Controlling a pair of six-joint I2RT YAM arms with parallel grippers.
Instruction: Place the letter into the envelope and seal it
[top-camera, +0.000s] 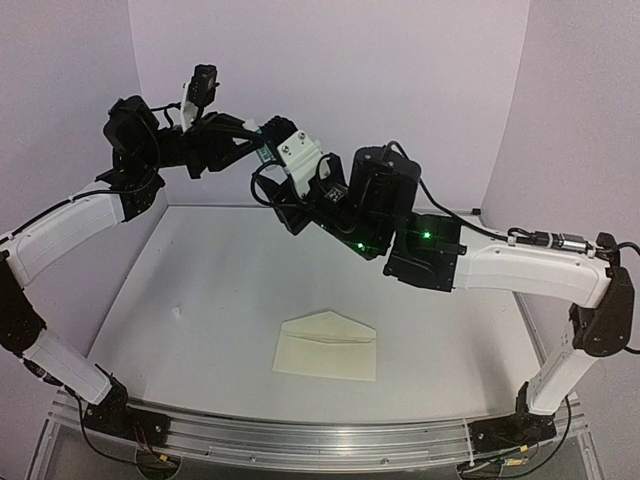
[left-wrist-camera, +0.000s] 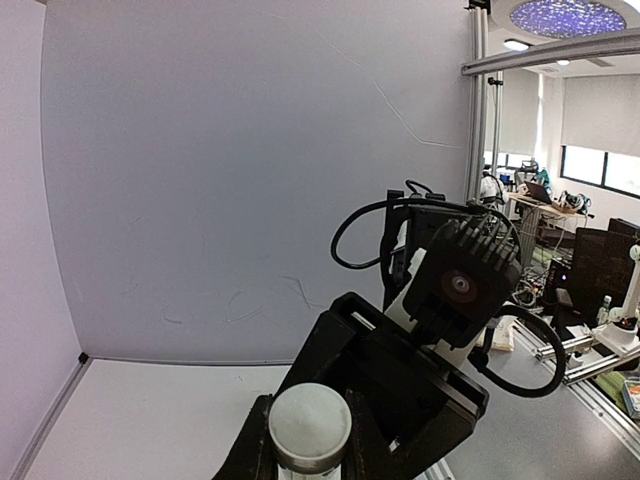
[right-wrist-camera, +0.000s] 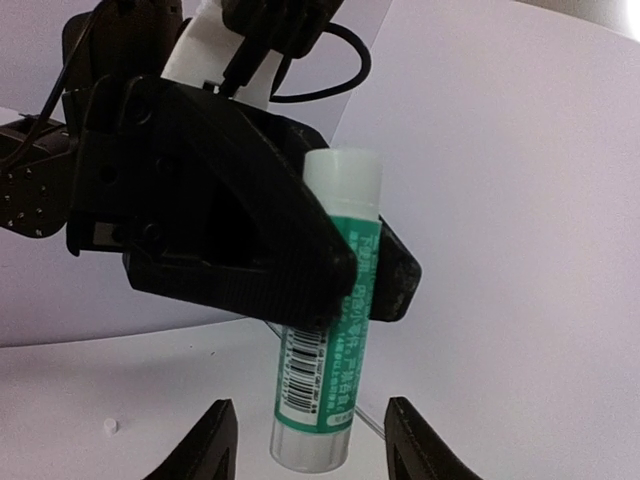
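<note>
The cream envelope (top-camera: 326, 345) lies on the table near the front, its triangular flap open and pointing to the back. The letter is out of view. High above the table's back, my left gripper (top-camera: 262, 145) is shut on a green-and-white glue stick (right-wrist-camera: 325, 330), clamping its middle. In the left wrist view the stick's white round end (left-wrist-camera: 310, 425) sits between the dark fingers. My right gripper (right-wrist-camera: 308, 432) is open, with its fingertips (right-wrist-camera: 215, 425) standing on either side of the stick's lower end, apart from it.
White table (top-camera: 200, 290) with pale walls at the back and sides. A metal rail (top-camera: 320, 430) runs along the near edge between the two arm bases. Both arms meet high over the back of the table.
</note>
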